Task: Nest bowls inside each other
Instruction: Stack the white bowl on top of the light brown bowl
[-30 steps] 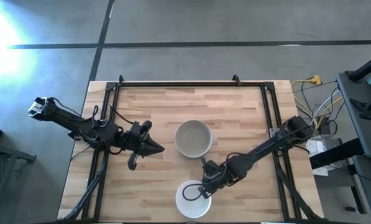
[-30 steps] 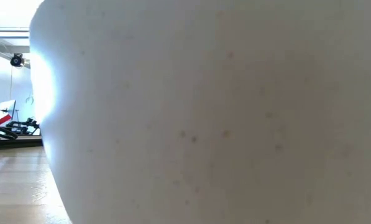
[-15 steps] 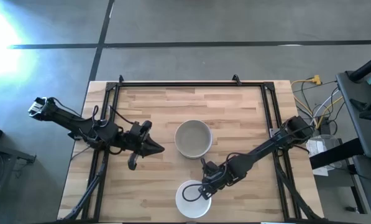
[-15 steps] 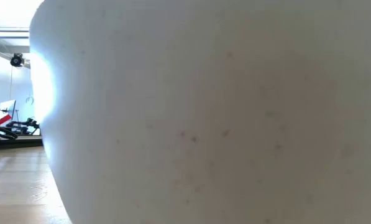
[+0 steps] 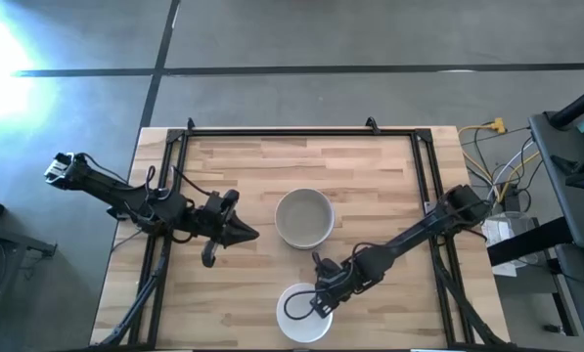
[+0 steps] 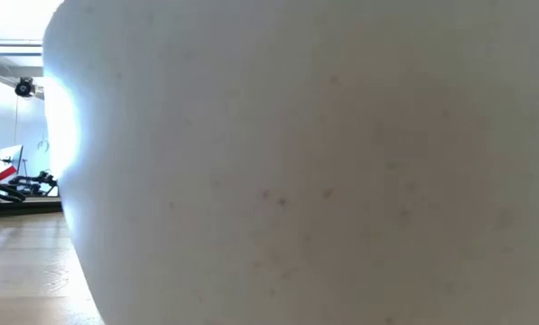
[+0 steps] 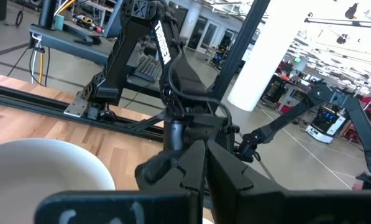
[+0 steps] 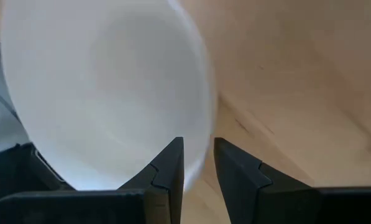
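Note:
A white bowl (image 5: 296, 318) stands on its base at the table's near edge, and its wall fills the low view (image 6: 323, 181). My right gripper (image 5: 320, 298) is at the bowl's far right rim, part open around it. A grey bowl (image 5: 303, 217) rests on its base at the table's middle and also shows in the left wrist view (image 7: 42, 171). My left gripper (image 5: 250, 234) hangs shut and level above the table, to the left of the grey bowl, and holds nothing. My right gripper has the white bowl's rim (image 8: 202, 163) between its two fingers, one finger (image 8: 169, 167) inside the bowl and the other outside. The fingers slant down onto it from the table's far right. The bowl stands upright on the table.
A black frame (image 5: 301, 130) runs along the table's far edge and down both sides. Bare wood lies between the two bowls and across the table's far half. Cables and a stand (image 5: 507, 186) sit off the table's right edge.
My right gripper has tipped a little steeper at the white bowl's rim. The bowl has stayed where it was.

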Motion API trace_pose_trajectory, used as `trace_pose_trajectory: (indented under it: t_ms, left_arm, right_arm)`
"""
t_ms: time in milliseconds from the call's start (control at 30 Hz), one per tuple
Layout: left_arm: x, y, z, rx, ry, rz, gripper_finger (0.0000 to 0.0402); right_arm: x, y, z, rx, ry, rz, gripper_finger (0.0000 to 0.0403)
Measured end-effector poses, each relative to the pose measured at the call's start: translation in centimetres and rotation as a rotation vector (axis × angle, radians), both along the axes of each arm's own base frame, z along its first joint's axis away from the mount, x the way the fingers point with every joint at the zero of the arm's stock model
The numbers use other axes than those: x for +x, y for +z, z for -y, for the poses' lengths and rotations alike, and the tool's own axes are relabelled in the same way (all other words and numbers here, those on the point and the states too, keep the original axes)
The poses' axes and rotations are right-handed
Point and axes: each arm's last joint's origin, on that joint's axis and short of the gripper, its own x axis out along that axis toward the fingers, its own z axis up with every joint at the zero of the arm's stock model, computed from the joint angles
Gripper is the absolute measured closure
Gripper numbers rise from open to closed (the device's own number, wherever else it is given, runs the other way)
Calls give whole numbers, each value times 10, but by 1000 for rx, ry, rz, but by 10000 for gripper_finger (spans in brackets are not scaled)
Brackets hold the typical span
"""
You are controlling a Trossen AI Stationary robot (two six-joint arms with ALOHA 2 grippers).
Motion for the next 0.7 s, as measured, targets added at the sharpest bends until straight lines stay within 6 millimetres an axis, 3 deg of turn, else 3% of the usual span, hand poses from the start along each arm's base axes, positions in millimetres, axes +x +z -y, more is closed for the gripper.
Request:
trace_pose_trajectory:
  t_ms: [267,400,467,700]
  left_arm:
    - [0,0,0,0,0,-1,402]
    - [0,0,0,0,0,-1,402]
    - [0,0,0,0,0,-1,402]
    - [0,0,0,-1,0,2,402]
  right_arm:
    - [13,-27,-10,88,20,-18,324]
    - [15,-25,-12,93,23,-14,361]
    - [15,-17,-11,92,22,5,385]
    - [-3,35,5,-4,3,-18,393]
